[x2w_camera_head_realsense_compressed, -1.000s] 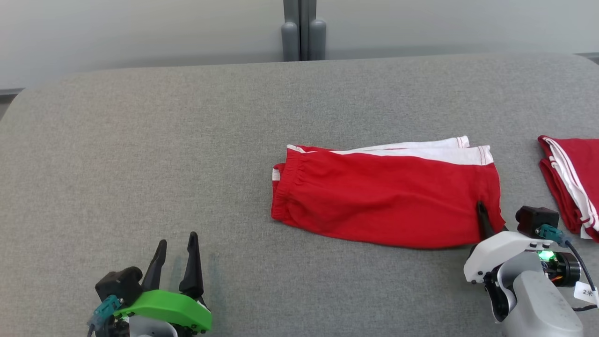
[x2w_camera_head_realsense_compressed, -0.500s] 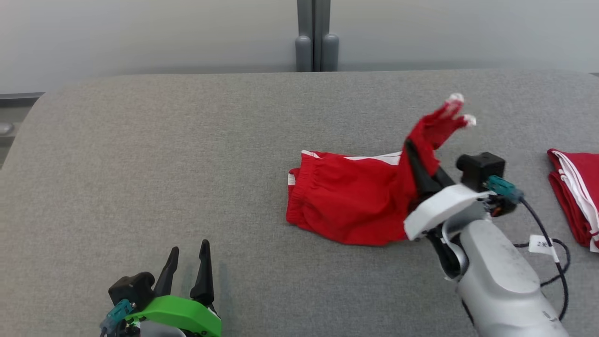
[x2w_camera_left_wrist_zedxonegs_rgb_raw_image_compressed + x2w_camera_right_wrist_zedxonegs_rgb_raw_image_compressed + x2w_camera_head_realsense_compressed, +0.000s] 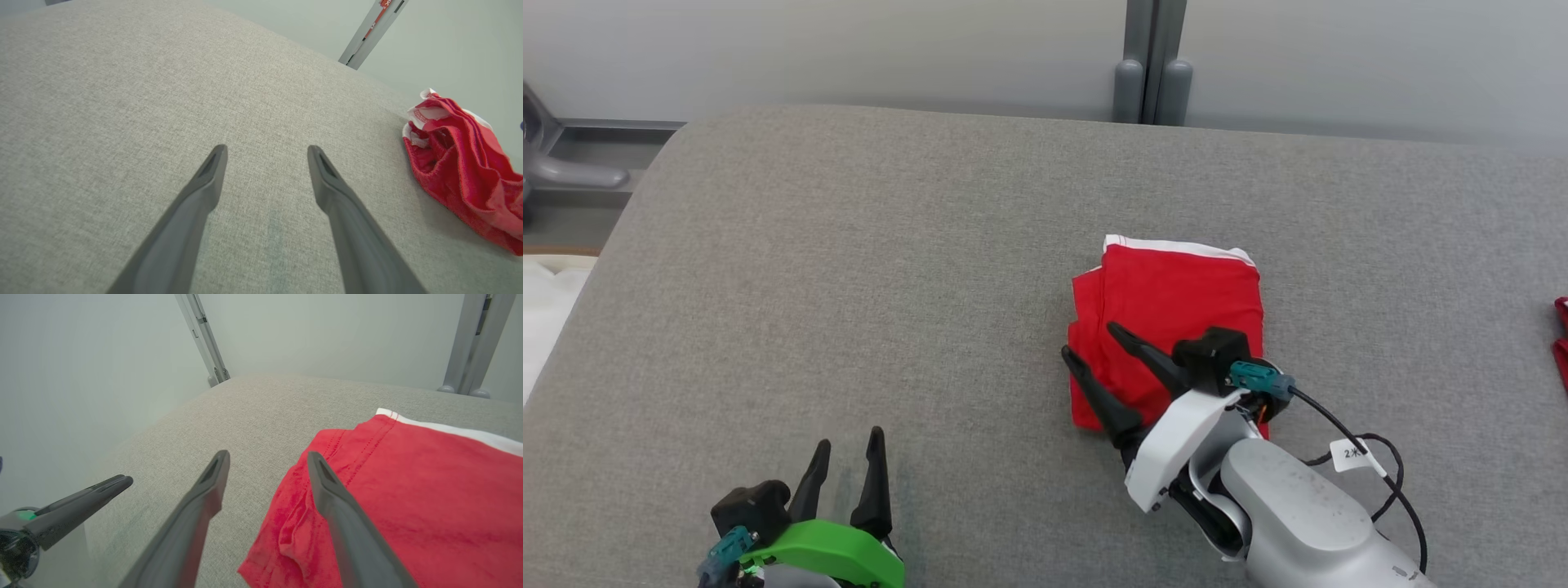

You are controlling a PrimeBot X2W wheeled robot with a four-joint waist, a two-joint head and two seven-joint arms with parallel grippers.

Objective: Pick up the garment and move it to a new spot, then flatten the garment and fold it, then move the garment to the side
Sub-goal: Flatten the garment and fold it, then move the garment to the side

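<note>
The garment [image 3: 1176, 310] is a pair of red shorts with a white hem, lying folded into a compact rectangle at the middle of the grey table [image 3: 849, 269]. It also shows at the right of the left wrist view as the garment [image 3: 461, 171] and in the right wrist view as the garment [image 3: 408, 498]. My right gripper [image 3: 1086, 341] stands open over the garment's left edge, one finger above the red cloth and the other above the bare table, holding nothing. My left gripper [image 3: 848, 447] is open at the front left, well away from the cloth.
A sliver of another red cloth [image 3: 1560, 335] shows at the table's right edge. A grey post [image 3: 1147, 61] stands behind the table. The table's left corner drops off towards a white surface [image 3: 543, 302]. The right arm's cable [image 3: 1380, 465] trails over the table.
My right gripper carried the garment's right end over to the left, folding it in half, then opened and let go. The head camera has shifted, moving the whole scene.
</note>
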